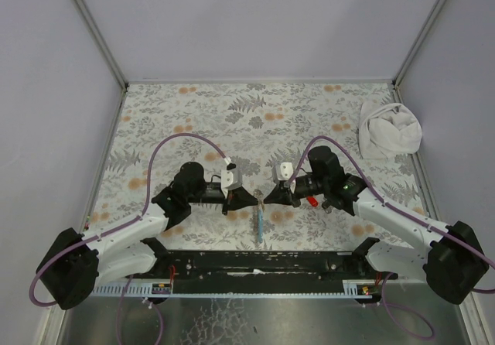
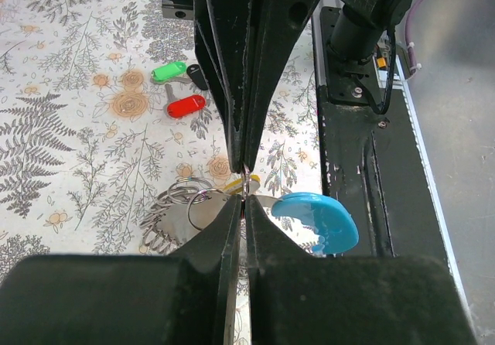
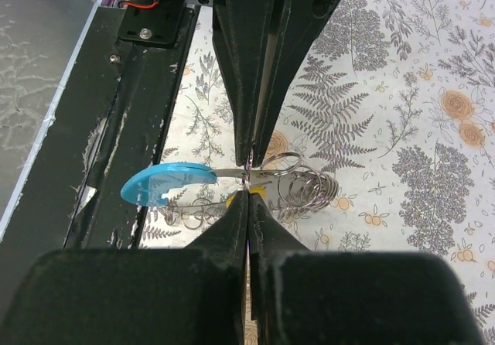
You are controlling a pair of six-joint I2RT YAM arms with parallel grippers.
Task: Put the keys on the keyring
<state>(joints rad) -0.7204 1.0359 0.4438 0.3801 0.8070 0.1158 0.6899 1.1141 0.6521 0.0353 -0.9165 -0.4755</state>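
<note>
My left gripper [image 1: 256, 199] [image 2: 246, 199] and right gripper [image 1: 267, 197] [image 3: 248, 192] meet tip to tip above the mat's near middle. Both are shut on a thin wire ring of the keyring [image 2: 315, 221] [image 3: 166, 182], seen edge-on. A light-blue tab, a metal strip and several small silver rings [image 2: 176, 194] [image 3: 303, 179] hang from it. The tan-yellow key [image 2: 240, 182] [image 3: 234, 199] peeks out right at the tips; I cannot tell if it is threaded. Green [image 2: 168, 71], black [image 2: 197, 76] and red [image 2: 186, 106] [image 1: 312, 201] keys lie on the mat beside the right arm.
A white cloth bundle [image 1: 389, 130] sits at the back right corner. The black base rail [image 1: 263, 264] [image 2: 371, 167] [image 3: 131, 128] runs along the near edge just below the grippers. Grey walls enclose the floral mat [image 1: 255, 113].
</note>
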